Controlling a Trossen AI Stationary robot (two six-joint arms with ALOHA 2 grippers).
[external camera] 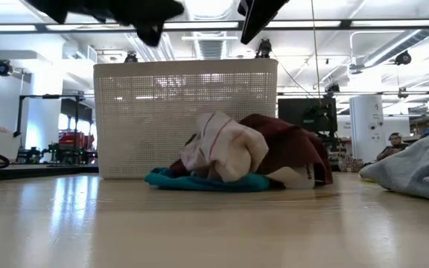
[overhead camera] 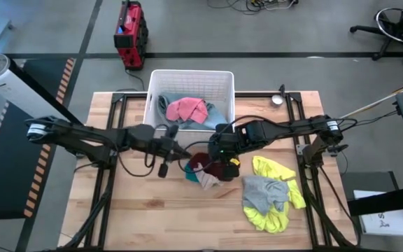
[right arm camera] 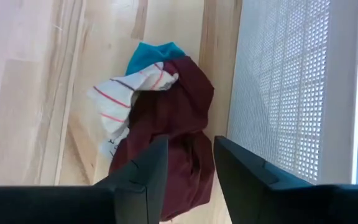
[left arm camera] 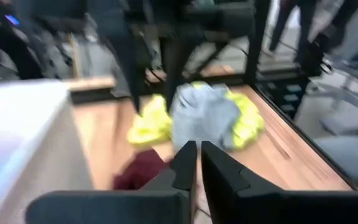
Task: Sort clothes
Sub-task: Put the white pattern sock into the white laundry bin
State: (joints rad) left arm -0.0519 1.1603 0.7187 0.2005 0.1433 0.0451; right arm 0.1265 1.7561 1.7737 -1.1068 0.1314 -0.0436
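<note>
**Both grippers above the maroon pile in front of the basket**

In the high view, the two arms meet at the centre of the frame. The right gripper (right arm camera: 188, 168) hangs directly over the maroon garment (right arm camera: 176, 118), its fingers parted with a clear gap and nothing between them; in its wrist view the maroon cloth fills the space just past the fingertips. A white striped garment (right arm camera: 120, 93) lies against the maroon one on the side away from the basket, and a teal garment (right arm camera: 151, 55) shows at the far end of the heap.

The left gripper (left arm camera: 194, 163) is pinched shut, empty, its two fingers almost touching. It sits just left of the pile in the high view, with the maroon cloth a little below and left of its tips in its own wrist picture.

The pile lies on the wooden table (overhead camera: 152, 217) close to the front wall of the white basket (overhead camera: 191, 75); in the low view it rests at mid-frame, teal at the bottom. Inside the basket, at upper centre of the high view, sit a pink garment (overhead camera: 186, 108) and a light blue garment (overhead camera: 212, 112). At the lower right, well apart from both grippers, a grey garment (overhead camera: 263, 191) lies on top of a bright yellow garment (overhead camera: 275, 170).
</note>
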